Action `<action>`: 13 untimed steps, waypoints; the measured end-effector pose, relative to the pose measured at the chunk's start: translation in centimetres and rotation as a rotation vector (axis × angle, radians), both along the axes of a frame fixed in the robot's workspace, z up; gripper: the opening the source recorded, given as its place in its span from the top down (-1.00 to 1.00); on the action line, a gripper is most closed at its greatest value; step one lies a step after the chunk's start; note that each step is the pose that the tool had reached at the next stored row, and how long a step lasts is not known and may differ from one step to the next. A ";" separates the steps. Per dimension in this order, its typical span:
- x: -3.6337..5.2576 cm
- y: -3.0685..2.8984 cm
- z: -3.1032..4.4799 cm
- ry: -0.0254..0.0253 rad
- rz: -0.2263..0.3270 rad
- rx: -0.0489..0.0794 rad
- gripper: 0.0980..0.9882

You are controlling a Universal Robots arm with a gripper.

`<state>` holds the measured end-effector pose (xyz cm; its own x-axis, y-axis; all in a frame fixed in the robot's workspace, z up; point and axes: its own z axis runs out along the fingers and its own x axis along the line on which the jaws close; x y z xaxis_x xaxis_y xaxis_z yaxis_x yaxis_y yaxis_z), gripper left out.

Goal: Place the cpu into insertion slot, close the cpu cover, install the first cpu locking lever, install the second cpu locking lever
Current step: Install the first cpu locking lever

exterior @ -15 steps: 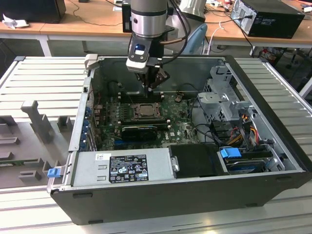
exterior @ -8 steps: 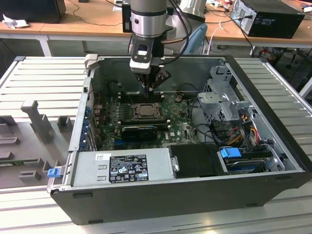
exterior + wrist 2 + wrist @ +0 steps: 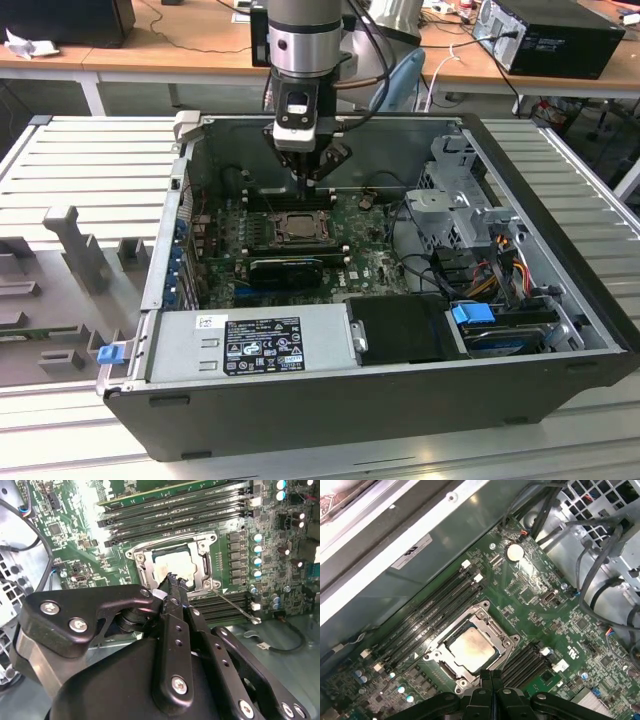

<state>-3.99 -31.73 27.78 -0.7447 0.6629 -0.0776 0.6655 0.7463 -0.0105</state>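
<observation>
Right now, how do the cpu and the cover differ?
The cpu is a solid plate with a pale, shiny top; the cover is a grey metal frame with an open window. The cpu sits inside that window, while the cover rings it. The cover is the larger of the two. Both are square and lie flat.

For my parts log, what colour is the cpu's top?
The cpu is silvery grey on top, clearest in the first wrist view.
</observation>
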 end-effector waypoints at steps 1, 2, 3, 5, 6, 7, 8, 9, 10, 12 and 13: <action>0.00 0.00 0.00 0.0000 0.015 0.000 0.98; 0.00 0.00 0.00 0.0000 0.028 0.000 0.98; 0.00 0.00 0.00 0.0000 0.037 0.000 0.98; 0.00 0.00 0.00 0.0000 0.055 0.000 0.98; 0.00 0.00 0.00 0.0000 0.066 0.000 0.98; 0.00 0.00 0.00 0.0000 0.076 0.000 0.98; 0.00 0.00 0.00 0.0000 0.083 0.000 0.98; 0.00 0.00 0.00 0.0000 0.096 0.000 0.98; 0.00 0.00 0.00 0.0000 0.107 0.000 0.98; 0.00 0.00 0.00 0.0000 0.127 0.000 0.98; 0.00 0.00 0.00 0.0000 0.136 0.000 0.98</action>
